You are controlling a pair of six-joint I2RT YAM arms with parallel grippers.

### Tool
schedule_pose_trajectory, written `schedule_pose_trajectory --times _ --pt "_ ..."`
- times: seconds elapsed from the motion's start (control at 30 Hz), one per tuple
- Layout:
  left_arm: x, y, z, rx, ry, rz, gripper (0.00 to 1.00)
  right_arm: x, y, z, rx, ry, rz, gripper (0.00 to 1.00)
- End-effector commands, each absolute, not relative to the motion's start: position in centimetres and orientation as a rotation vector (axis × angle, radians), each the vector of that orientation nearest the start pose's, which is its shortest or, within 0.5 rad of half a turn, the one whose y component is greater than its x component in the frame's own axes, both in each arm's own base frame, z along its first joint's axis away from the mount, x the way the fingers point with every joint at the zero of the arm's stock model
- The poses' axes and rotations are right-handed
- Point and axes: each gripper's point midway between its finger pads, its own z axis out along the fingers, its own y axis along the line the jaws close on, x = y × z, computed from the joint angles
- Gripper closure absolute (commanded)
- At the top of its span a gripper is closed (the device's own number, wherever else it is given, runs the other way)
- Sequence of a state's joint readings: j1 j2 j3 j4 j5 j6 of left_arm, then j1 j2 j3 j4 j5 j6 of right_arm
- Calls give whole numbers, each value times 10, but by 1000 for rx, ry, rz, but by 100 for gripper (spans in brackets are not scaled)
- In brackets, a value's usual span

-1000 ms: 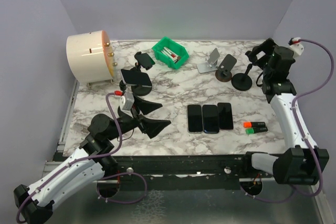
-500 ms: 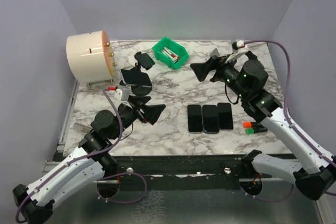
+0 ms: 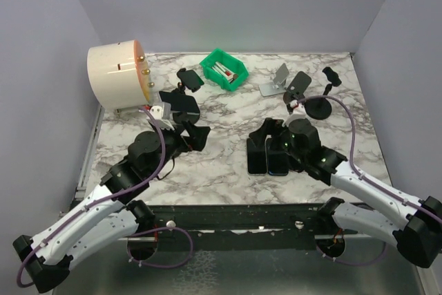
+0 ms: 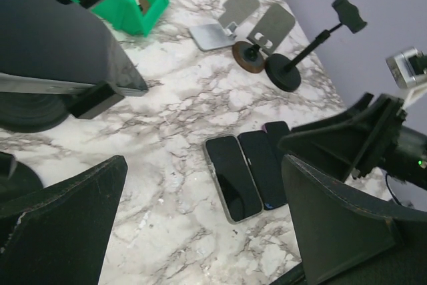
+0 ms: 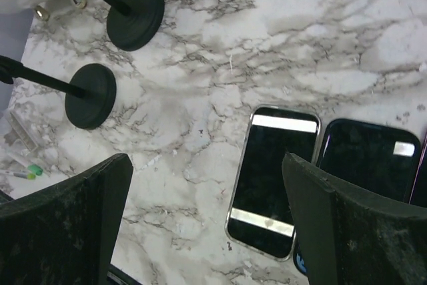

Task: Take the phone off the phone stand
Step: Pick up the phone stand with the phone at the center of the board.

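Note:
A black phone [image 3: 178, 100] rests tilted on a black round-based phone stand [image 3: 186, 114] at the left rear of the marble table. In the left wrist view the phone [image 4: 47, 45] fills the upper left, with the stand base [image 4: 23, 108] under it. My left gripper [image 3: 188, 136] is open and empty, just in front of the stand; in the left wrist view it [image 4: 200, 231] is apart from the phone. My right gripper [image 3: 266, 141] is open and empty, low over three phones lying flat [image 3: 257, 160]; in the right wrist view it [image 5: 207, 231] hovers above them.
The flat phones [image 4: 232, 177] [image 5: 273, 178] lie mid-table. A green bin [image 3: 224, 69], a cream drum [image 3: 116, 76], and a clamp stand [image 3: 188, 77] stand at the back. A silver stand [image 3: 275, 81], a brown-based stand [image 3: 298, 89] and a black pole stand [image 3: 319, 105] are back right.
My right arm has swung from the far right corner to the table's middle and dropped low over the flat phones. My left gripper has moved forward toward the phone stand.

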State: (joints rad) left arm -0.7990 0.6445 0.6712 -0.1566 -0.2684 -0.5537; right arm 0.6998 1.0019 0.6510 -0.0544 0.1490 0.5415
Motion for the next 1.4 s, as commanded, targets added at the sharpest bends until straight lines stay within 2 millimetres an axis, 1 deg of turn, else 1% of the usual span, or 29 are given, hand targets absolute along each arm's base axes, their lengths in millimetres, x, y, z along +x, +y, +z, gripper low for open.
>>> schedule_pose_trajectory --times 0.0,0.07,0.13,0.23,0.3,0.33,0.43,0.5,0.57,0.63,0.7,0.8,0.93,1.0,1.1,1.17,1.27,1.37 --pt "230 -167 281 -38 1762 -620 1 262 206 173 236 1995 749 0" --pt "234 -164 293 -37 1727 -597 1 260 208 180 260 1932 824 0" --pt "239 -162 303 -41 1715 -566 1 259 205 183 277 1881 855 0" --pt "248 -162 313 -40 1729 -507 1 260 195 183 334 1838 843 0" --pt "256 -159 321 -64 1730 -457 1 260 188 179 381 1842 822 0" --pt "258 -158 326 -71 1729 -439 1 260 188 179 377 1849 817 0" --pt "260 -160 345 29 1714 -391 1 251 201 189 242 1858 864 0" --pt "263 -155 355 48 1699 -340 1 248 208 192 147 1858 876 0" --pt "264 -155 361 88 1688 -313 1 250 210 189 104 1868 852 0" --pt "266 -152 363 37 1688 -315 1 253 208 182 128 1900 819 0" --pt "266 -144 360 -48 1704 -307 1 254 206 177 134 1934 786 0" --pt "262 -125 351 -208 1743 -280 1 251 207 176 85 1935 782 0" --pt "245 -109 338 -372 1727 -374 1 243 212 189 5 1870 843 1" --pt "237 -103 333 -408 1710 -415 1 239 213 198 -22 1826 869 1" --pt "232 -100 323 -408 1714 -429 1 240 213 207 -30 1799 870 2" --pt "233 -105 313 -388 1740 -426 1 242 214 209 -34 1803 863 2" --pt "239 -116 305 -364 1764 -430 1 244 215 210 -29 1814 859 2" --pt "247 -121 305 -368 1752 -421 1 244 217 213 -27 1808 876 2"
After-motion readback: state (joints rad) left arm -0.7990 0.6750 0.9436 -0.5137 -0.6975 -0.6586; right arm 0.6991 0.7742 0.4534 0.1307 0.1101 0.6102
